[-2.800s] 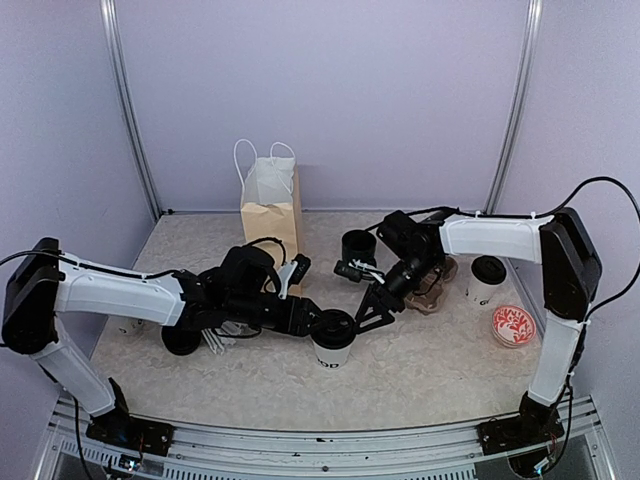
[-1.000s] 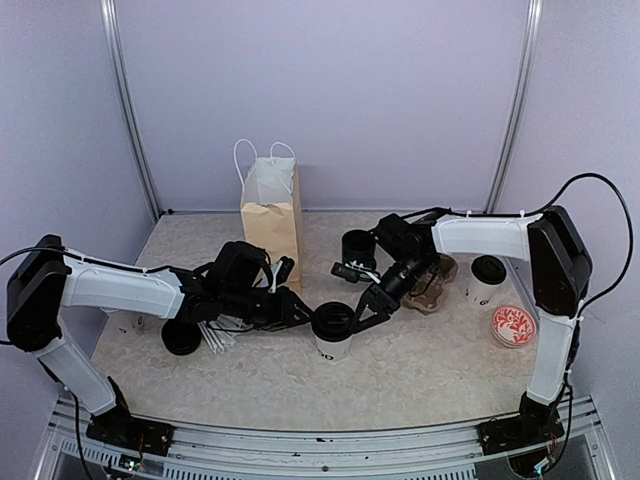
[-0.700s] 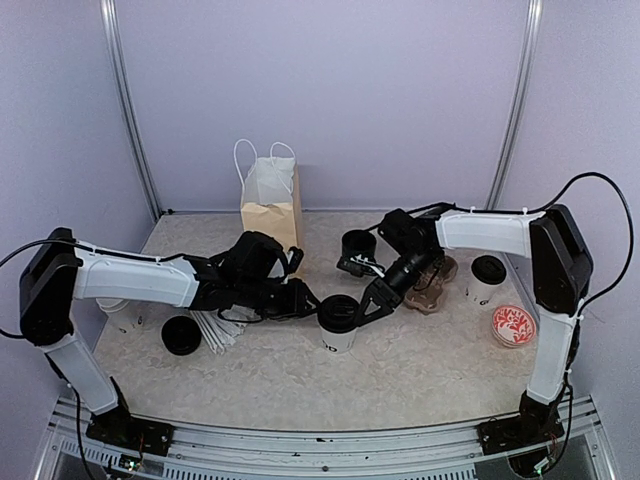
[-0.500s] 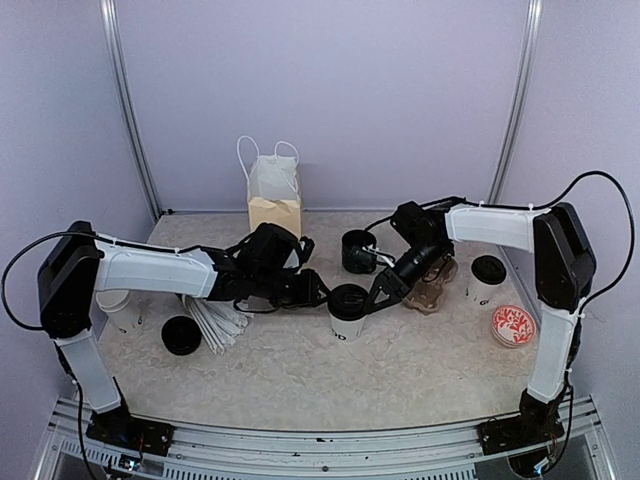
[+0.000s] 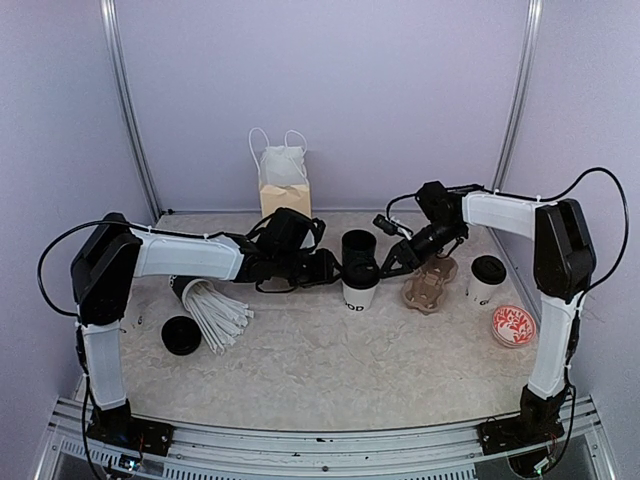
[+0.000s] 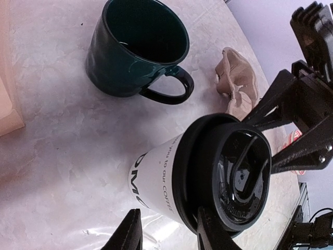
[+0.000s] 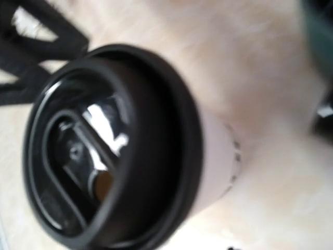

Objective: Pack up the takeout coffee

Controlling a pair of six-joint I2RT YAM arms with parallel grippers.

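Takeout cup (image 5: 360, 281) farther back, pressed by left tool's fingertip; right tool (image 5: 392, 262) state unclear.

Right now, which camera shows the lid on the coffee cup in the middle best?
The left wrist view: the coffee cup fills much of it, and its lid is sharp, ridges and all. The right wrist view shows the lid closer but blurry. The top view shows it small and dark, from far above.

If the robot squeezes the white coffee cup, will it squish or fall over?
Probably squashy: the coffee cup looks like thin paper. It might tip easily, being tall on a narrow base. Its black lid looks smooth, maybe slippery.
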